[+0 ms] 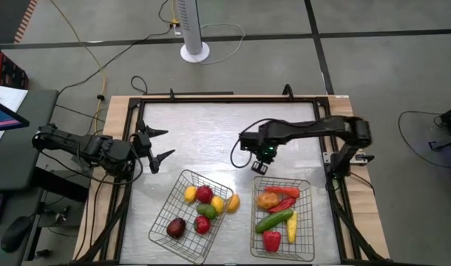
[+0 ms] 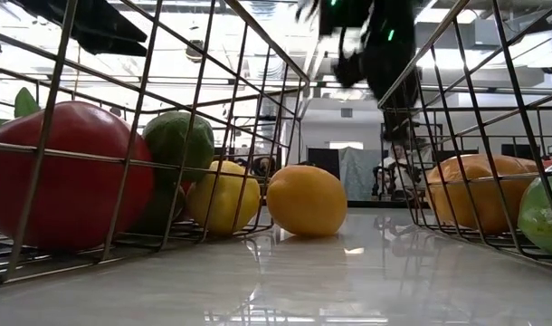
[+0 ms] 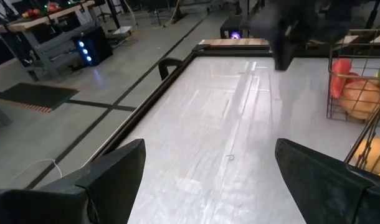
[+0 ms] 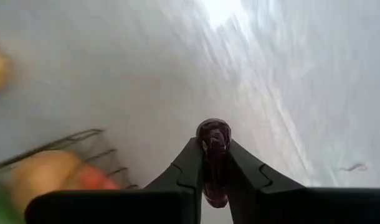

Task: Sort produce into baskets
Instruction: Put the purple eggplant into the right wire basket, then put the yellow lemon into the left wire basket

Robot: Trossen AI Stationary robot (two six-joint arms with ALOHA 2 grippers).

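My right gripper (image 1: 259, 165) hangs over the table just beyond the right wire basket (image 1: 310, 222) and is shut on a small glossy maroon piece (image 4: 213, 134). This basket holds an orange piece (image 1: 267, 199), red chilies (image 1: 283, 193), a green cucumber (image 1: 274, 220), a yellow piece (image 1: 291, 229) and a red piece (image 1: 272, 240). The left basket (image 1: 160, 214) holds yellow, red, green and maroon round pieces. A yellow-orange piece (image 2: 306, 199) lies on the table beside it, outside the mesh. My left gripper (image 1: 156, 150) is open and empty at the table's left. My right gripper pinches the maroon piece between its two fingers (image 4: 189, 163), one on each side. The piece's rounded end (image 4: 213, 127) sticks out past the fingertips. The fingers come from above, pointing straight down. The piece is lifted clear of the table.
The white tabletop (image 1: 211, 129) has a dark raised frame (image 1: 211, 98) around it. The two baskets stand side by side near the front edge with a gap between them. A white fan base (image 1: 194, 52) stands on the floor beyond the table.
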